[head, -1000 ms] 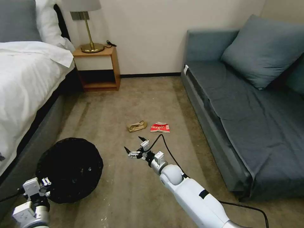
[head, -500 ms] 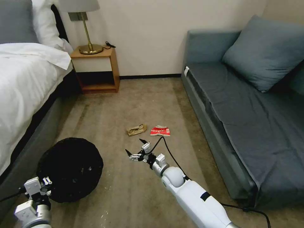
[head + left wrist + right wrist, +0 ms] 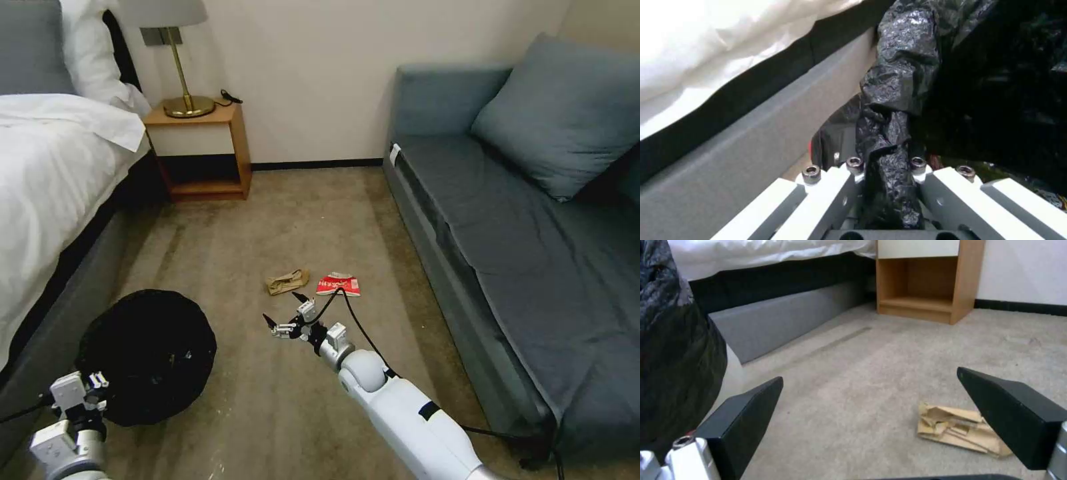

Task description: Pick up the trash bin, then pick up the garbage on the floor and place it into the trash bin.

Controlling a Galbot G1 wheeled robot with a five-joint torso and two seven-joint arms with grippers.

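Observation:
The trash bin, lined with a black bag, hangs low at the left beside the bed. My left gripper is shut on its bag rim, and in the left wrist view the black plastic is pinched between the fingers. A tan paper wad and a red-white packet lie side by side on the carpet. My right gripper hovers open just short of the wad. The right wrist view has the wad lying ahead between the spread black fingers, with the bin to one side.
A bed runs along the left and a blue-grey sofa along the right. A wooden nightstand with a brass lamp stands at the back wall. Bare carpet lies between them. A black cable trails from my right wrist.
The head view has shifted as the robot edged forward. The wad and packet now sit closer to the open right gripper. Left gripper still holds the bin.

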